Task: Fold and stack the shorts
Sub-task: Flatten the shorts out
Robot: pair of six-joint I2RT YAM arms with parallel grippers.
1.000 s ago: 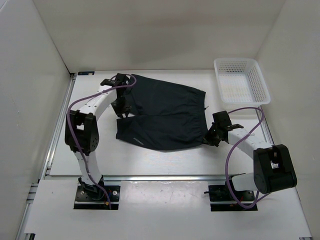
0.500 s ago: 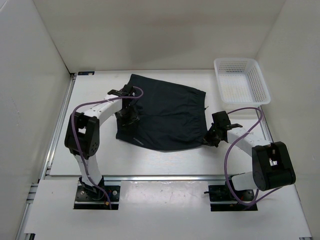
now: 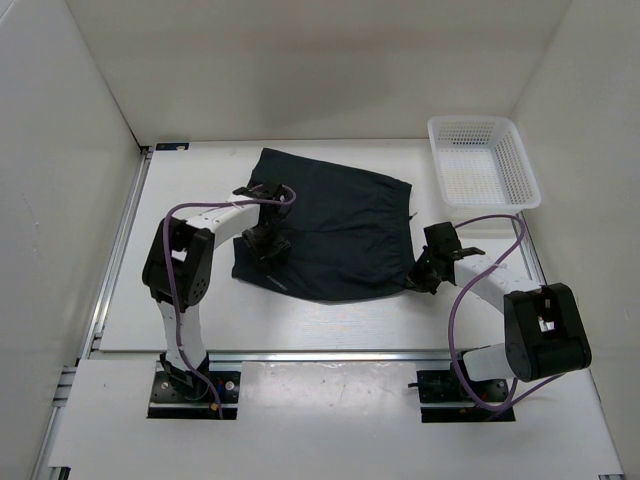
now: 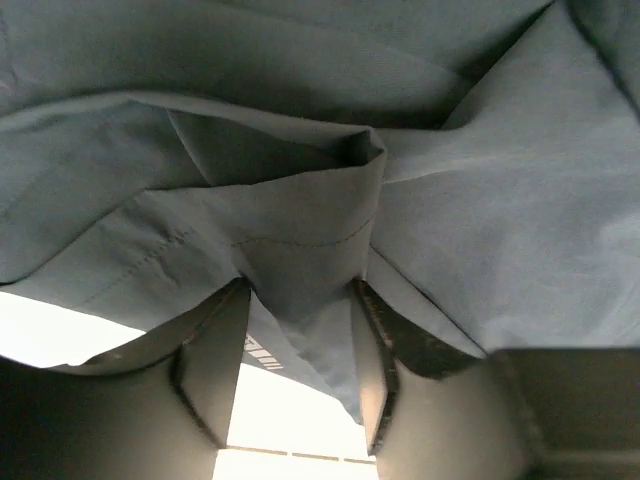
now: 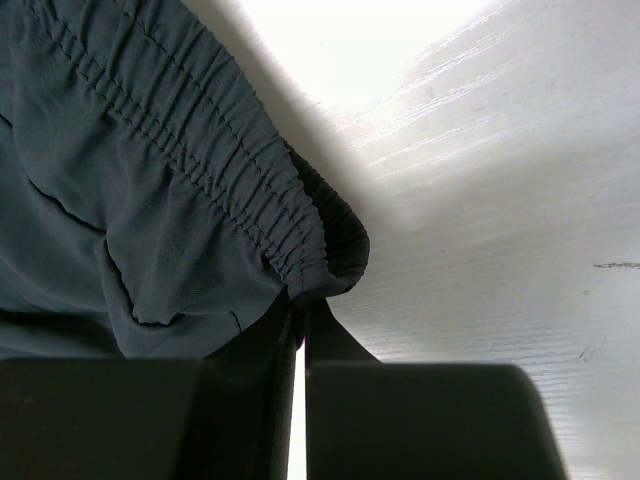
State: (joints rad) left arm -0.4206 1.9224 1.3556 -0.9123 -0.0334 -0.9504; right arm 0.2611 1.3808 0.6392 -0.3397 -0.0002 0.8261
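The left fingers (image 3: pixel 268 243) are standing apart, released, over the left part of the dark navy shorts (image 3: pixel 340 225). A loose fold of the cloth is rising between them. The right fingers (image 3: pixel 418 280) are clenching on the corner of the elastic waistband (image 5: pixel 290 225), which is sitting just at their tips. The shorts are lying spread on the white worktop (image 3: pixel 330 320) between the two pairs of fingers. A white mesh basket (image 3: pixel 484 122) is standing well beyond the right fingers.
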